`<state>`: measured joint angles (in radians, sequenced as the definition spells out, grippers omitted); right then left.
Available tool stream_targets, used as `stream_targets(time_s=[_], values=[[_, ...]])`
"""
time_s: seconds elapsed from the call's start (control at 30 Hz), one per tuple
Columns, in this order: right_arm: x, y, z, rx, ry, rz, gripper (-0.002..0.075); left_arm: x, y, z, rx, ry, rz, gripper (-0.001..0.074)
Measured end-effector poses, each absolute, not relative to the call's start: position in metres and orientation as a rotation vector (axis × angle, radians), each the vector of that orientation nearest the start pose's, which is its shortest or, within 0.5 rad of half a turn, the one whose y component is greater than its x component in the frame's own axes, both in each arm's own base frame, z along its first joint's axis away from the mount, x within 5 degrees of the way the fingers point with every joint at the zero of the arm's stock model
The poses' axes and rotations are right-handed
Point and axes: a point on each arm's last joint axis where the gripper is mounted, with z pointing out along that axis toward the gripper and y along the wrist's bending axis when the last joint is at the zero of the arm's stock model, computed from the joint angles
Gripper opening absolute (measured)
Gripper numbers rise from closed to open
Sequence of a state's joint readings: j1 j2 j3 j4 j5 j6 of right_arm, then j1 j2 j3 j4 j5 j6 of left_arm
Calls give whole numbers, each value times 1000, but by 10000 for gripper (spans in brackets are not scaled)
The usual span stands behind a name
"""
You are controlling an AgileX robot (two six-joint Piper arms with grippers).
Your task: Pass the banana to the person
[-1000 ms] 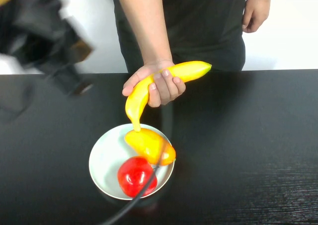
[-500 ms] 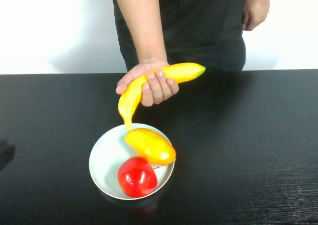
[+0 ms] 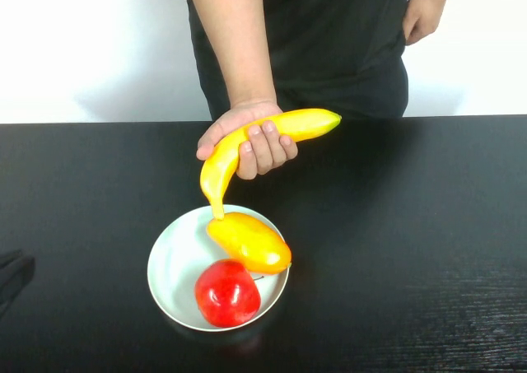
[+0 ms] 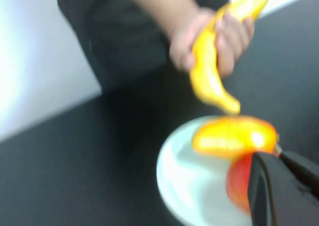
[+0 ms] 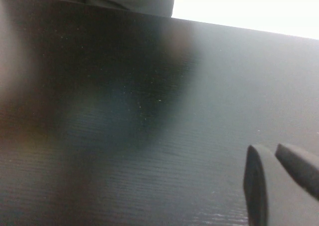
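Observation:
The person (image 3: 329,35), in a black shirt, stands behind the table and holds the banana (image 3: 247,146) in one bare hand (image 3: 251,138), above the far rim of the white plate (image 3: 169,262). The banana's thin end hangs down toward the plate. In the left wrist view the banana (image 4: 209,81) is in that hand and well away from my left gripper (image 4: 266,156). That gripper is shut, empty and drawn back to the left of the plate. My right gripper (image 5: 262,147) is shut and empty over bare black table, and does not show in the high view.
The plate holds a plump yellow-orange mango (image 3: 249,241) and a red apple (image 3: 226,292). A dark part of my left arm (image 3: 12,274) shows at the table's left edge. The person's other hand (image 3: 424,15) rests at their hip.
My left arm has pulled back from the far left to the near left edge. The person's hand keeps the banana, barely shifted.

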<state>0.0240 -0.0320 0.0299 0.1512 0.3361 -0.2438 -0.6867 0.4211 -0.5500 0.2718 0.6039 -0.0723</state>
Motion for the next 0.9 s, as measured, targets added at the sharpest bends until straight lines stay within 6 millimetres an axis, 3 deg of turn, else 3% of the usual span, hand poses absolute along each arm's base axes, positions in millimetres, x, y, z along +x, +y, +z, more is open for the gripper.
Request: stream_targets(time_s=[0.2,0.33,0.73,0.9], values=[[52,6,175,-148,1808,-10,-9,69,-44,308,687,1615,-250,-3],[52,6,175,-148,1808,-10,-9,64,-38,289,628,1530,-249,-3],[52,6,175,-148,1808,-10,-9,53,-8,225,133,1340,-62,-3],[52,6,175,-148,1808,-10,-9,55,-2,215,11,1392,-50,-3]])
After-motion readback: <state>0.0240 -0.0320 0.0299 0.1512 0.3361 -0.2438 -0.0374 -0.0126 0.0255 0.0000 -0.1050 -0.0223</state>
